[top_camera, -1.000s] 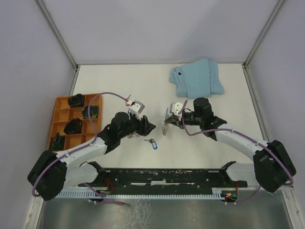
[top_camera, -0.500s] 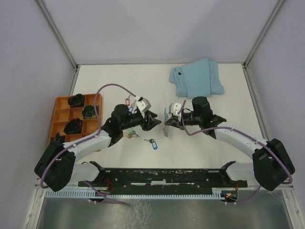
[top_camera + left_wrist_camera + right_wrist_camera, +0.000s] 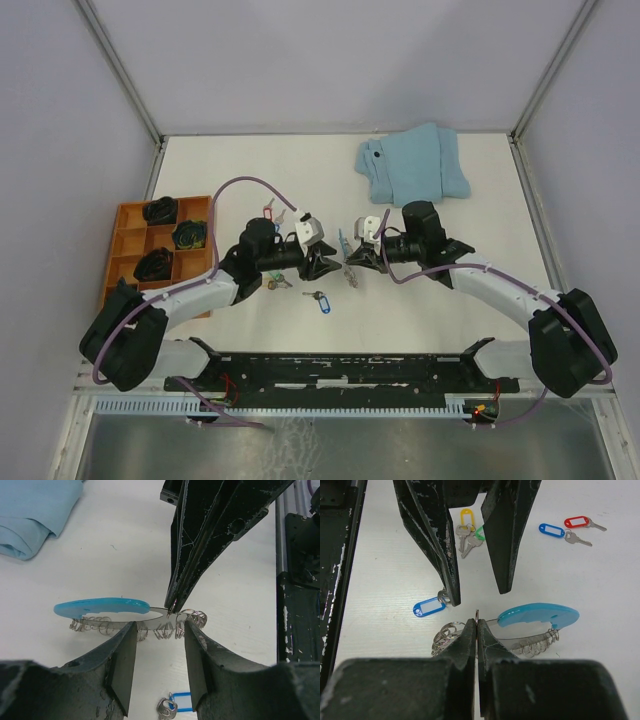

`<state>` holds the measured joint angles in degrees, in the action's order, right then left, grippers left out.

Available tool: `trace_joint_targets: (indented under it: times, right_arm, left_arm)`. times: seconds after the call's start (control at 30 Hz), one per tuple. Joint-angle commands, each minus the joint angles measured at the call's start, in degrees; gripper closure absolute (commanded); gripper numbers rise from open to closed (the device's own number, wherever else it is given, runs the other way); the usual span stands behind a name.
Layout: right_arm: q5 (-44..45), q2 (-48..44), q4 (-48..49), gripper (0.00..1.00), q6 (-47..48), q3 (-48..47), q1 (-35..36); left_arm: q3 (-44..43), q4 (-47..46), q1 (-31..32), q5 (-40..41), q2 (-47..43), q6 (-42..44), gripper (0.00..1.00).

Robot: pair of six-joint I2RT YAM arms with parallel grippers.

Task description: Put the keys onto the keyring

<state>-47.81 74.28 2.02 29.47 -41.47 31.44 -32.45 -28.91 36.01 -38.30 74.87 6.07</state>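
Note:
The keyring (image 3: 540, 616) has a bright blue plastic arc and a thin metal band hung with small wire rings. It is held well above the table (image 3: 470, 225). My right gripper (image 3: 477, 622) is shut on it, pinching the band's edge. My left gripper (image 3: 159, 630) faces it from the other side, open, its tips just short of the keyring (image 3: 100, 606), nothing between them. A blue-tagged key (image 3: 177, 703) lies below the left jaws. More keys, with yellow (image 3: 466, 517), green (image 3: 480, 531), blue (image 3: 551, 530) and red (image 3: 576, 521) tags, lie farther off.
A folded light-blue cloth (image 3: 413, 163) lies at the back right. An orange compartment tray (image 3: 125, 240) with black items stands at the left. A black rail (image 3: 340, 370) runs along the near edge between the arm bases.
My left arm has swung right, bringing its gripper up to the keyring, and its jaws have narrowed a little. The right gripper has kept its hold and hardly moved.

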Motion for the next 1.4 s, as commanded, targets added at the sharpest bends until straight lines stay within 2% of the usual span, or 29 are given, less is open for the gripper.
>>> trace_joint_targets:
  times: [0.0,0.3,0.93,1.13,1.33,1.37]
  right_arm:
    - [-2.6,0.1,1.3,0.99,0.7,-2.9,-0.2]
    - [-3.8,0.7,1.6,0.99,0.7,-3.2,-0.2]
    - [-6.5,0.8,2.0,0.99,0.3,-3.2,-0.2]
    - [-7.4,1.3,1.7,0.99,0.2,-3.3,-0.2]
    - [-7.8,2.1,1.1,0.99,0.6,-3.6,-0.2]
    - [-7.8,2.1,1.0,0.99,0.7,-3.7,-0.2]
  left_arm:
    - [-1.9,-3.6,-0.1,-3.1,0.6,3.3,0.51]
    - [-2.4,-5.0,-0.1,-5.0,2.3,3.2,0.61]
    - [-3.8,-5.6,-0.1,-6.7,5.3,3.1,0.72]
    - [-4.0,-6.7,-0.1,-7.5,5.5,2.5,0.80]
    - [-4.5,-6.0,-0.1,-9.9,5.7,2.3,0.97]
    - [-5.2,-4.0,-0.1,-10.5,5.9,2.8,0.97]
